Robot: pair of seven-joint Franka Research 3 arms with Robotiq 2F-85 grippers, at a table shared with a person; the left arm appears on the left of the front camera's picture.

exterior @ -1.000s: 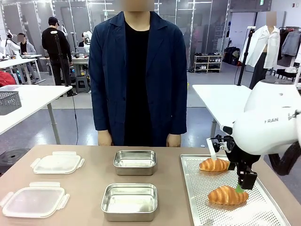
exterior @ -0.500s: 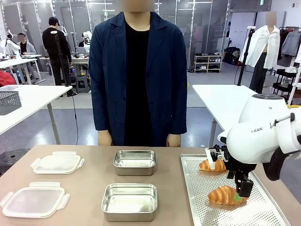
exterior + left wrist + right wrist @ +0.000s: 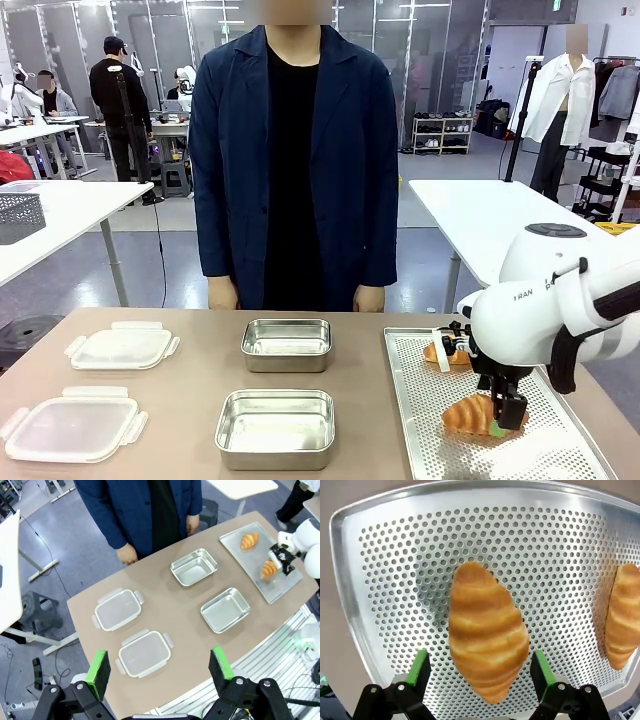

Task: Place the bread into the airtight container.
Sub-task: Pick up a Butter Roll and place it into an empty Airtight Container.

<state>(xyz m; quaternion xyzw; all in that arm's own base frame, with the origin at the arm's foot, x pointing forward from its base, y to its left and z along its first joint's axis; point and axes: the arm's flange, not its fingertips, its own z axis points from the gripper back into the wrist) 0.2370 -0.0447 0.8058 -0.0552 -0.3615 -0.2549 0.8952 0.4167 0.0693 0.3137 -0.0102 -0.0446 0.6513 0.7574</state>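
Observation:
Two croissants lie on a perforated metal tray [image 3: 420,395]. My right gripper [image 3: 503,417] stands open, low over the near croissant [image 3: 465,415]. In the right wrist view that croissant [image 3: 487,635] lies between the green pads [image 3: 420,667], with a gap on each side. The far croissant [image 3: 438,352] is partly hidden behind the arm. Two open steel containers sit mid-table, one far [image 3: 287,343] and one near [image 3: 275,428]. My left gripper [image 3: 159,667] is open, high above the table, holding nothing.
Two clear lids [image 3: 122,347] [image 3: 70,425] lie at the table's left. A person stands at the far edge, hands down at the sides. The second croissant [image 3: 622,615] lies beyond my right gripper on the tray [image 3: 395,580].
My right arm has dropped and shifted slightly left, bringing its open fingers down around the near croissant. Nothing else has moved.

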